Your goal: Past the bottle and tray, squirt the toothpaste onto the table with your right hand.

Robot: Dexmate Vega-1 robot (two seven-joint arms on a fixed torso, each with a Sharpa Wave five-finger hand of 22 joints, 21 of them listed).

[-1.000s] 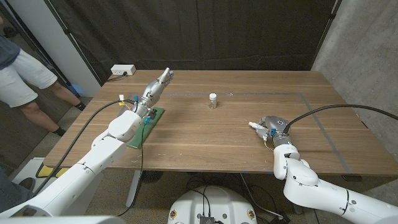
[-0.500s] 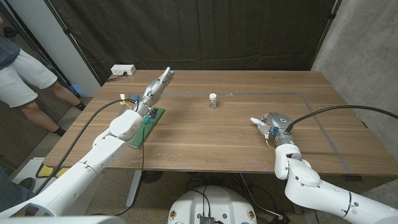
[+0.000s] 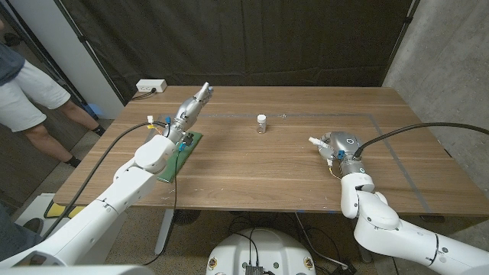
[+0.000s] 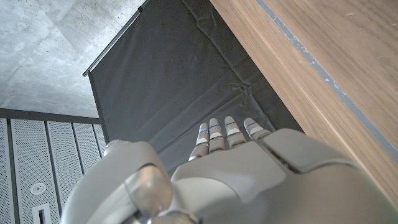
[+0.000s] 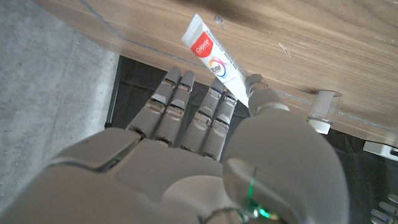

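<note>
I have the toothpaste (image 5: 214, 62) in my right hand (image 3: 337, 148). The hand pinches the tube between the thumb and the other fingers (image 5: 186, 106), and the tube is white with a red patch on it. In the head view the white end of the tube sticks out of the hand toward the middle of the worktop (image 3: 252, 164). The hand is over the right part of the wooden worktop, and I cannot tell if it touches the wood. A small bottle (image 3: 262, 123) with a white cap stands upright near the middle of the worktop, well apart from my right hand and farther back. In the right wrist view I can see that same small bottle (image 5: 320, 112) past the thumb. My left hand (image 3: 191, 109) is on the left side of the worktop, with its fingers straight and pressed close together, pointing toward the far edge. It holds nothing. A green tray (image 3: 179, 155) lies near the left front edge, partly under my left arm. A white power box (image 3: 151, 86) sits at the far left corner. A person in white shorts (image 3: 27, 95) stands off to the left, away from the worktop.
</note>
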